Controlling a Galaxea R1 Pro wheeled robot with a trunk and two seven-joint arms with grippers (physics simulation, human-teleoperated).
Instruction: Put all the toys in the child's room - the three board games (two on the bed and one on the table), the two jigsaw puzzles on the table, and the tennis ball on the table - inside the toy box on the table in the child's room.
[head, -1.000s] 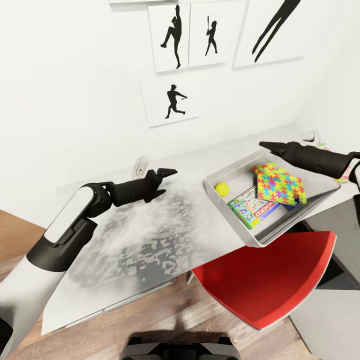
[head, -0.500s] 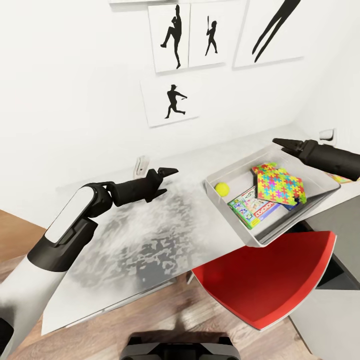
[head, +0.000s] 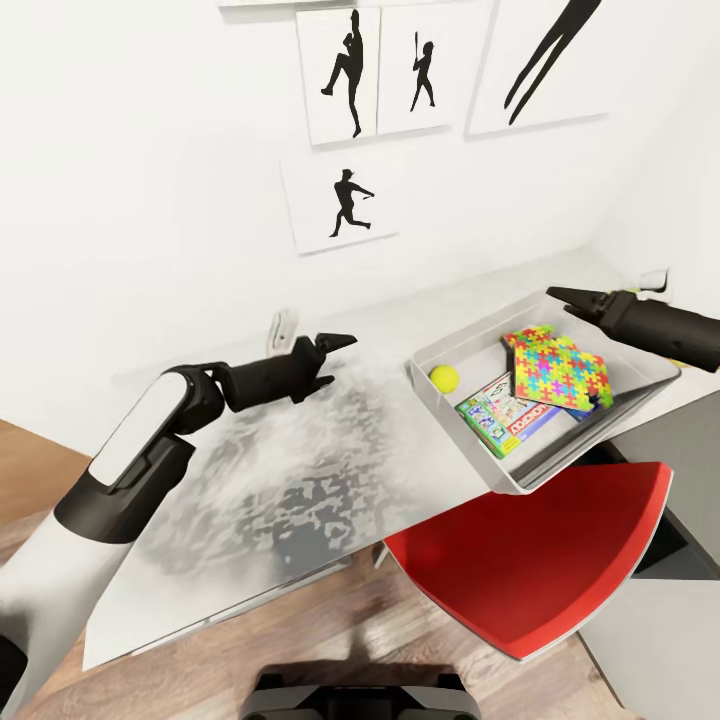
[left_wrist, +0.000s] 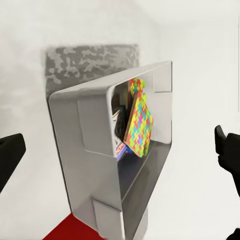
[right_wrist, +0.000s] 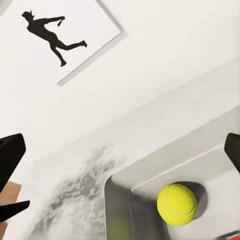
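Head view shows the toy box (head: 455, 352) on the pale grey table (head: 300, 480), hanging partly over the table's edge above a red chair (head: 540, 560). Inside it lie the tennis ball (head: 444, 378) in the far-left corner, the Monopoly board game (head: 500, 418) flat on the floor of the box, and the jigsaw puzzles (head: 558, 370) stacked over the board game's far end.

The right tool (head: 568, 299) hangs above the far right rim of the toy box, just beyond the jigsaw puzzles, touching nothing; its fingers are parted and empty. In the right wrist view the two dark fingertips (right_wrist: 10, 165) stand wide apart at the frame's sides, with the tennis ball (right_wrist: 176, 204) between and beyond them in a corner of the toy box (right_wrist: 165, 170).

The left tool (head: 322, 365) hovers over bare table well to the left of the toy box, pointed toward it, its fingers spread with nothing between them. In the left wrist view the toy box (left_wrist: 95, 120) sits ahead with the jigsaw puzzles (left_wrist: 138, 122) showing over its wall.

Compared with half a second ago, the right tool has dropped slightly and tilted a little lower over the box's rim; the left tool and the toys in the box are unchanged. On the wall hang black-silhouette baseball posters (head: 338, 205).
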